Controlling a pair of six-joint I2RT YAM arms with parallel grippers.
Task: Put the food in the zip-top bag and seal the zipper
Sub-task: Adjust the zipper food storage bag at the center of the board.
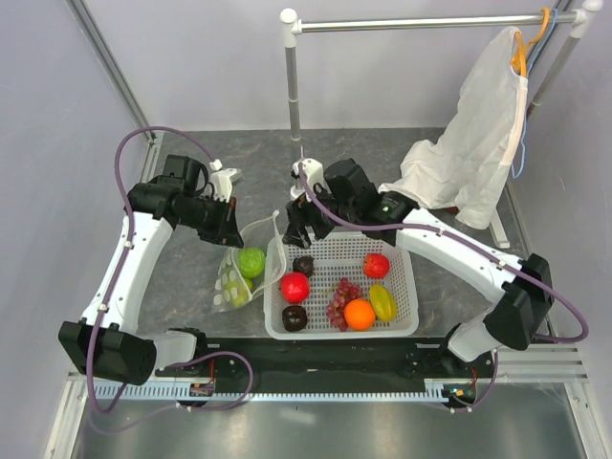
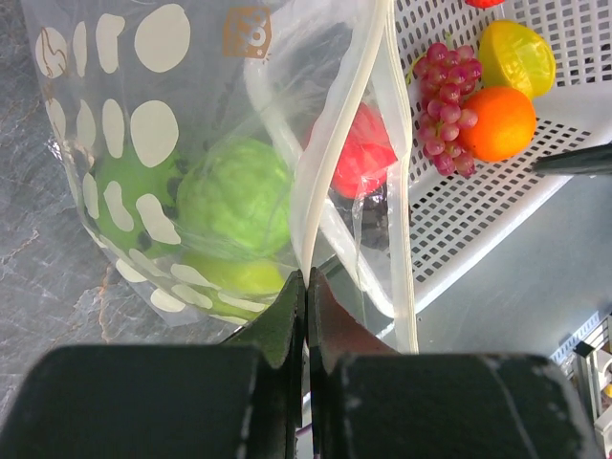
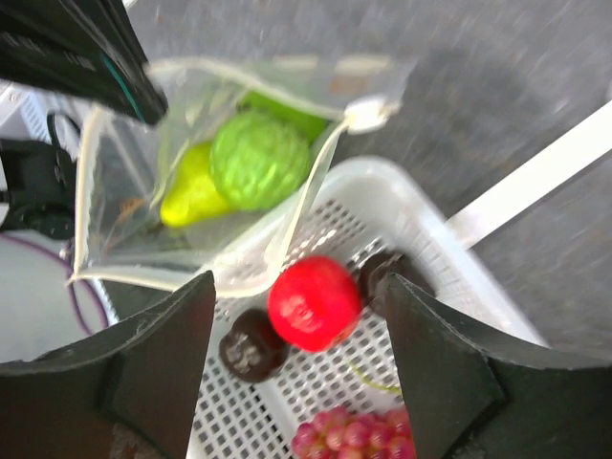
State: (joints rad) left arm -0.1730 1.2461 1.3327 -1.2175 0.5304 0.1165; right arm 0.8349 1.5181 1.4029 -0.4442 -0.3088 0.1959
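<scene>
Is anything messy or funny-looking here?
Nothing is spilled. The bag gapes open, one edge pinched in the left gripper, its mouth drooping over the basket's rim. Behind, a white cloth slumps off its hanger onto the table.

Clear, floppy dotted plastic zip-top bag (image 2: pixel 143 115); glossy plastic food (image 3: pixel 314 301); white perforated plastic basket (image 1: pixel 339 335); matt grey table (image 1: pixel 191 287).

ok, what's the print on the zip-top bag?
White round dots on the clear zip-top bag; clearest in the left wrist view.
</scene>
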